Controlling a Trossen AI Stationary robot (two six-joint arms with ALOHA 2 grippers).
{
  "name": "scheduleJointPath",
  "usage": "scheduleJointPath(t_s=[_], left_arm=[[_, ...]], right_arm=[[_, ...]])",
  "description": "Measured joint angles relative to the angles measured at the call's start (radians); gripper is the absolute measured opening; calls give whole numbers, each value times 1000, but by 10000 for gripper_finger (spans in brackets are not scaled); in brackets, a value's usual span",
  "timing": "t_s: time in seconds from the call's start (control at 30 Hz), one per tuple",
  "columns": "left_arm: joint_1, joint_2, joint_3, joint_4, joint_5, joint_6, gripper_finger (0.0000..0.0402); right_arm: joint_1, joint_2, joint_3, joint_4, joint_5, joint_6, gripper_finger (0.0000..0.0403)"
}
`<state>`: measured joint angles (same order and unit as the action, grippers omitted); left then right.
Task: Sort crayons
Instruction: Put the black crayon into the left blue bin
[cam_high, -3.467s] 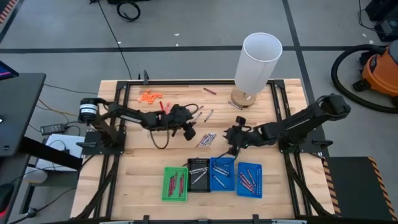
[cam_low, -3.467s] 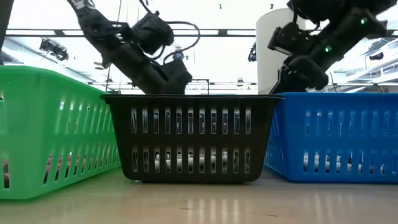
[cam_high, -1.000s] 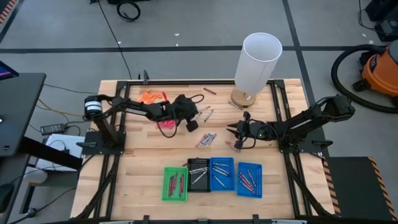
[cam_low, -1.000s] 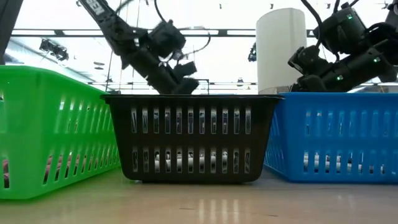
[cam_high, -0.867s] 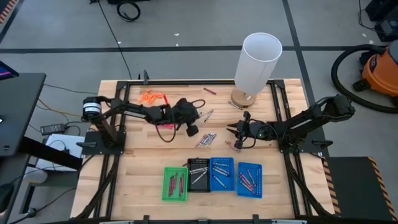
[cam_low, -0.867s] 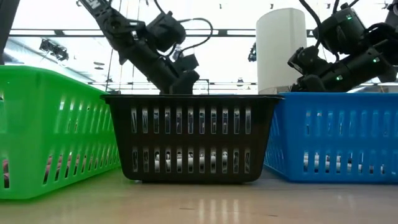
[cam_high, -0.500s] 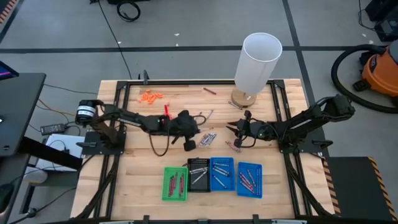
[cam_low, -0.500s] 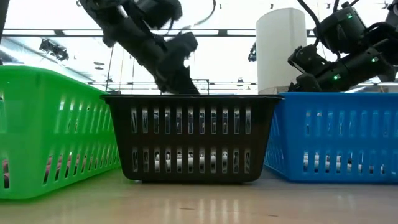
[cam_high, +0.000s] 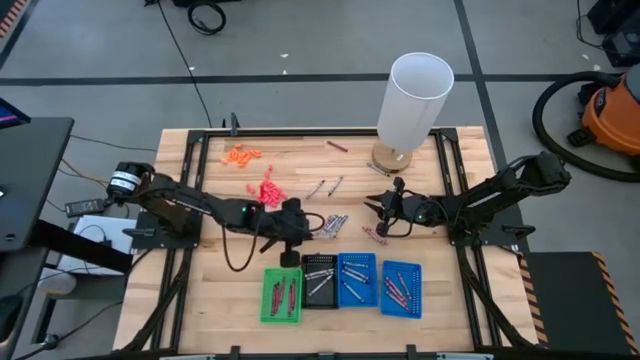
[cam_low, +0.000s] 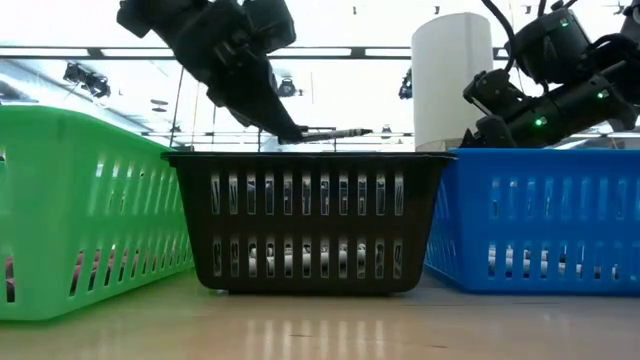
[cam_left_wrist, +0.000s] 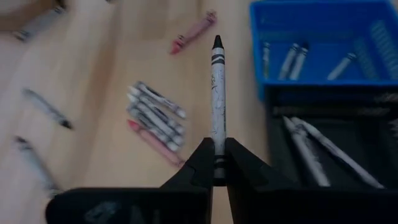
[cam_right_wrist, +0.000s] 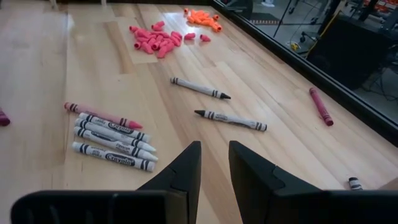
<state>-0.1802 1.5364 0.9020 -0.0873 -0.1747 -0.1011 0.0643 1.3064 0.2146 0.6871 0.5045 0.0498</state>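
Note:
My left gripper (cam_high: 303, 236) is shut on a silvery grey crayon (cam_left_wrist: 217, 93) just beyond the black basket (cam_high: 319, 279). In the low view the crayon (cam_low: 338, 132) sticks out level above the black basket's rim (cam_low: 310, 155). A row of loose grey crayons (cam_high: 334, 222) with one red one (cam_right_wrist: 102, 116) lies flat on the table, and two more grey crayons (cam_right_wrist: 230, 119) lie farther off. My right gripper (cam_right_wrist: 214, 168) stands open and empty right of that row, shown in the high view too (cam_high: 378, 214). My left gripper pinches the grey crayon's butt end (cam_left_wrist: 217, 163) between its two fingers. The fingers slant down from the table's left to the crayon. The crayon is lifted clear, sticking out level toward the table's right with its dark tip (cam_left_wrist: 217, 42) foremost.
A green basket (cam_high: 281, 295), the black one and two blue baskets (cam_high: 357, 278) (cam_high: 401, 288) stand in a row near the front edge, each with crayons inside. A white cylinder (cam_high: 413, 100) stands at the back. Orange bits (cam_high: 240, 155) and pink-red bits (cam_high: 267, 190) lie far left.
My left gripper has carried the grey crayon from beside the pink-red bits toward the table's near edge, up to the black basket. The crayon now shows level over the basket's rim in the low view. The pink-red bits, earlier under the arm, are uncovered.

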Motion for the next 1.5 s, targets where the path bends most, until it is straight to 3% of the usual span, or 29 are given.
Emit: scheduleJointPath(t_s=[0.17, 0.47, 0.93, 1.07, 1.3, 1.5], left_arm=[[-25, 0, 0, -4, 68, -52, 23], [-84, 9, 10, -24, 76, -117, 23], [-118, 173, 225, -128, 76, -101, 23], [-106, 253, 296, -149, 89, 30, 23], [-71, 347, 393, -68, 89, 419, 23], [-62, 437, 493, -28, 104, 541, 23]], right_arm=[[0, 0, 0, 0, -2, 3, 91], [0, 0, 0, -4, -7, 13, 91], [0, 0, 0, -8, -8, 21, 91], [0, 0, 0, -11, -8, 26, 91], [0, 2, 0, -37, -8, 42, 91], [0, 2, 0, -26, -6, 40, 91]])
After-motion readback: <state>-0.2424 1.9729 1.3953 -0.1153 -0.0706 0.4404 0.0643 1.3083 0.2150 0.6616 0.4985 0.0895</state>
